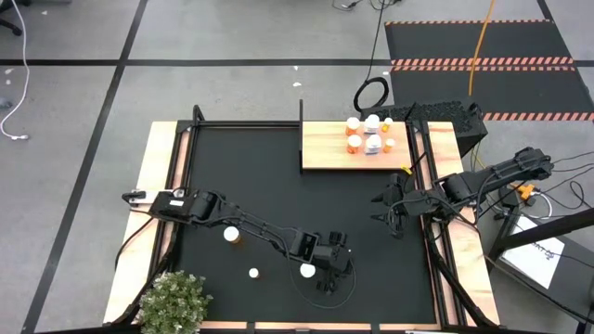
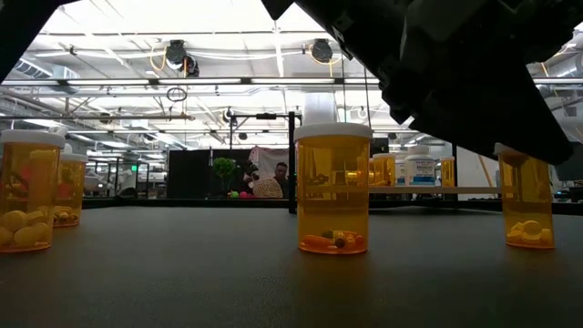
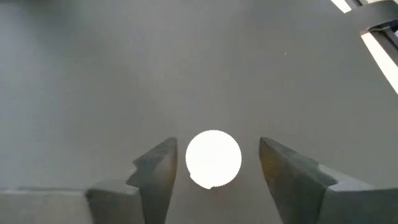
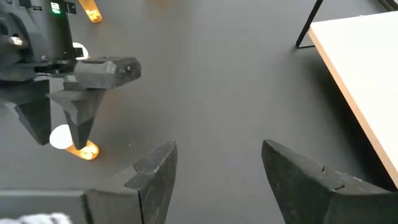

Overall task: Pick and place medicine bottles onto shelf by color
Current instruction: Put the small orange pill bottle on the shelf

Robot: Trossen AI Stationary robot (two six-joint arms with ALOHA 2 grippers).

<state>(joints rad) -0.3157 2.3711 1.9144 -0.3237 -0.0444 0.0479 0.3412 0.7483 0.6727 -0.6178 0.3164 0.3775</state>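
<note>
We see left claw (image 3: 213, 165) parted, straddling white-capped orange bottle (image 1: 307, 271) on black mat (image 1: 278, 176), fingers (image 3: 155, 171) just clear of cap; right claw (image 4: 214, 168) wide, empty, over mat near wooden shelf (image 1: 325, 153); six bottles (image 1: 369, 135) on shelf; three other bottles (image 1: 231, 235) loose on mat; potted plant (image 1: 174, 301) at table corner; labels unreadable.

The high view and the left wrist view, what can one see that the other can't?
Only the high view shows the shelf with bottles standing on it, the right gripper waiting open over the mat's right side, three other bottles on the black mat, and a green plant. Only the left wrist view shows the gap on each side between the open fingers and the cap. Both show the left gripper, but only the wrist view shows the white-capped bottle below it.
</note>
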